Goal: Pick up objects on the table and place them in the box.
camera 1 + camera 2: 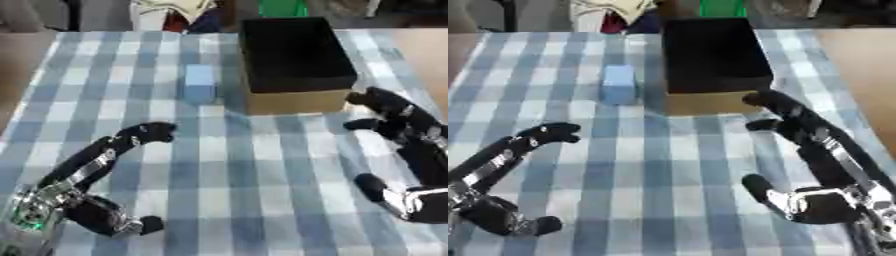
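Note:
A light blue block (199, 83) stands on the checked tablecloth just left of the box (293, 95), a cardboard box with a dark inside and nothing visible in it. My left hand (105, 155) lies at the lower left, its fingers stretched up toward the block and bent at the tips, holding nothing. My right hand (811, 145) is at the right, fingers bent and spread, their tips beside the box's near right corner. It holds nothing.
The blue and white checked tablecloth (254, 170) covers the table. Bare wood shows along the left edge (16, 65) and the right edge (859, 65). Beyond the far edge there are clothes and a green thing (282, 7).

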Motion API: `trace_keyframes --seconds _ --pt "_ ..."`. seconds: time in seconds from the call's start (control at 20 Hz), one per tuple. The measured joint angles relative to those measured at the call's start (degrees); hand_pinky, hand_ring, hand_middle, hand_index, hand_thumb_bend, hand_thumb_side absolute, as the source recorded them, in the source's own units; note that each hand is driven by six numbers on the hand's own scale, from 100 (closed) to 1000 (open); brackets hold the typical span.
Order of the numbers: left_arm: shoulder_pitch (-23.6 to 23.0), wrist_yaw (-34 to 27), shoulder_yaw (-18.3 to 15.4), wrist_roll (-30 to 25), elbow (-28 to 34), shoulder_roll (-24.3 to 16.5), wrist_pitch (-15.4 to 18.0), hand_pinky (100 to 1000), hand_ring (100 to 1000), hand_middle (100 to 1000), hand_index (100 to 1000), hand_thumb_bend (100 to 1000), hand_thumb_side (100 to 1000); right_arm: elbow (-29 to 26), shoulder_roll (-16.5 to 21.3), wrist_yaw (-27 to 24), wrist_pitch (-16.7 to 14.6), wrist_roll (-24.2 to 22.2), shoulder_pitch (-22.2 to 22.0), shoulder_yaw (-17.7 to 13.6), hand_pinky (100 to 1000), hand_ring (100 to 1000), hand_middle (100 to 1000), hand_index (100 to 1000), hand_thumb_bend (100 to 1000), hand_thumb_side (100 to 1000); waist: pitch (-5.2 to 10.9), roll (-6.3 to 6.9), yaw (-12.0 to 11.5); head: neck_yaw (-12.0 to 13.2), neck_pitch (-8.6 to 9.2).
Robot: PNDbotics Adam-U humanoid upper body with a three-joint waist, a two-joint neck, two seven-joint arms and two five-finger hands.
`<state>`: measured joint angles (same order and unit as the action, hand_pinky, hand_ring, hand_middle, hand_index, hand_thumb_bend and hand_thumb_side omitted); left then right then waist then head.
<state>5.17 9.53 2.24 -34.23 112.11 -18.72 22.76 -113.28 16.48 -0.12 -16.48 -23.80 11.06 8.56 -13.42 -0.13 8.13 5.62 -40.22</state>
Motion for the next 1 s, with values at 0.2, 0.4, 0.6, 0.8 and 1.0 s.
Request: trace_keyframes --seconds 0.2,0.4,0.6,0.8,1.0 --pt "1.69 -0.30 -0.02 1.67 0.14 -1.91 -0.78 1000 887 932 947 624 240 0.00 0.00 0.00 0.02 -0.04 -0.02 0.13 798 1000 892 1000 363 282 0.03 0.02 0.18 0.12 0.00" --pt "4.04 -1.58 -0.02 3.64 0.90 -5.90 -0.66 1000 888 932 949 652 215 0.00 0.01 0.00 0.08 -0.13 -0.26 0.32 798 1000 892 1000 358 285 0.16 0.13 0.50 0.29 0.01" --pt "7.22 -3.35 -0.02 6.00 1.24 -11.03 -1.16 1000 882 929 946 672 207 0.00 0.01 0.00 0.08 -0.33 -0.44 0.50 798 1000 892 1000 357 286 0.34 0.51 0.91 0.33 0.03" --pt "11.74 -5.20 0.02 9.22 0.12 -15.75 -3.21 1000 876 924 940 694 202 0.00 0.02 -0.01 0.09 -0.63 -0.44 0.69 798 1000 892 1000 353 290 0.37 0.79 1.50 0.33 0.04" --pt "17.57 -6.09 0.44 12.37 -4.15 -19.21 -5.18 1000 868 920 937 689 225 0.01 0.03 -0.02 0.03 -0.91 -0.44 1.02 798 1000 892 1000 354 288 0.54 0.82 2.09 0.33 0.10"
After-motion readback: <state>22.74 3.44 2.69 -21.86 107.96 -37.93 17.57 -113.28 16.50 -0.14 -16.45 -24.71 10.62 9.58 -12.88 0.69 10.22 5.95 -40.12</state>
